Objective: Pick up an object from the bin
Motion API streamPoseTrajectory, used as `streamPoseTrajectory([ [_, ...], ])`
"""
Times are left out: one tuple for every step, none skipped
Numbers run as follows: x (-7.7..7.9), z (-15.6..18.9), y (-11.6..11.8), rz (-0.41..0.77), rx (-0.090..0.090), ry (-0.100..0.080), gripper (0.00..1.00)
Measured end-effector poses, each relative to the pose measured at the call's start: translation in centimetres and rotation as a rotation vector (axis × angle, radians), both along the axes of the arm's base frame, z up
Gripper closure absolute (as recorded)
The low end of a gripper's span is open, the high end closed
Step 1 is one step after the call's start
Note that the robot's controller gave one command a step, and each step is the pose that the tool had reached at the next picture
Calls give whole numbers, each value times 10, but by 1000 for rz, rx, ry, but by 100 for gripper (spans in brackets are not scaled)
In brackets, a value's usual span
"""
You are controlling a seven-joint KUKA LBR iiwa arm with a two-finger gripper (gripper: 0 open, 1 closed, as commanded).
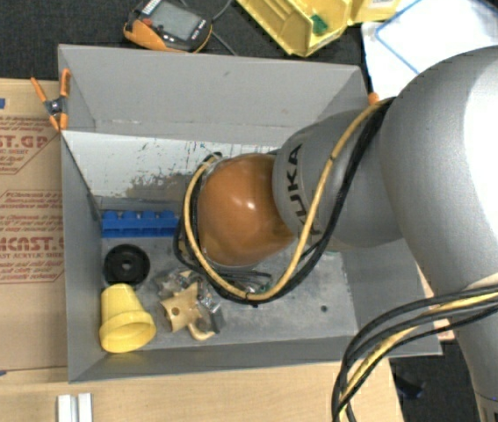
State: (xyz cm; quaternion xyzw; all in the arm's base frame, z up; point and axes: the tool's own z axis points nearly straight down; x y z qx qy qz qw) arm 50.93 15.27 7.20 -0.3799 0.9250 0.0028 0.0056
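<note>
The silver KUKA arm (442, 174) comes in from the right and covers much of the grey metal bin (213, 95). Its wrist is capped by a rounded orange cover (235, 205), which hangs over the middle of the bin floor, and yellow and black cables (191, 236) loop around the cover. The gripper (203, 290) sits low beneath the cover, mostly hidden by it. Whether it is open or closed, or has hold of anything, cannot be told. Against the left of the back slope lies a long blue studded brick (139, 222). A yellow plastic cup (124, 319) lies tipped in the front left corner. A black round disc (126, 263) rests between the brick and the cup. Nearest the gripper, just beside it at the front middle of the floor, is a small tan wooden piece (183, 310) of irregular shape, right of the cup.
</note>
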Motion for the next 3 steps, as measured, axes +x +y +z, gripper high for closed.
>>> streamPoseTrajectory([
  [0,2,1,0,1,1,100],
  [-3,47,0,0,-1,7,100],
  [-3,79,1,0,0,8,100],
])
